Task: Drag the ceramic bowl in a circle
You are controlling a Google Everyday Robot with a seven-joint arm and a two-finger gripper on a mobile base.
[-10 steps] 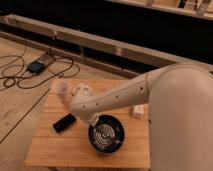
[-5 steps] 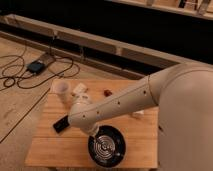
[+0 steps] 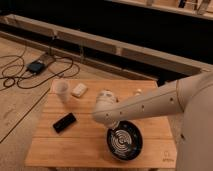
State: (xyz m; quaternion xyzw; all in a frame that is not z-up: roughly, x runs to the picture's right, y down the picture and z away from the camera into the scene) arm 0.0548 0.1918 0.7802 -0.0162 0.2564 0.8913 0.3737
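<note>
The ceramic bowl (image 3: 124, 141) is a glossy black round bowl with concentric rings inside. It sits on the wooden table (image 3: 75, 145) near the front right edge. My white arm comes in from the right and bends down over the table. My gripper (image 3: 113, 129) is at the bowl's left rear rim, mostly hidden under the wrist.
A flat black slab (image 3: 64, 122) lies left of the bowl. A translucent white cup (image 3: 62, 90) and a small white object (image 3: 79, 90) stand at the back left. Cables and a black box (image 3: 36, 66) lie on the floor beyond the table.
The bowl has slid first toward the table's front, then to the right, with the gripper moving along with it. The slab and the cup have not moved.
</note>
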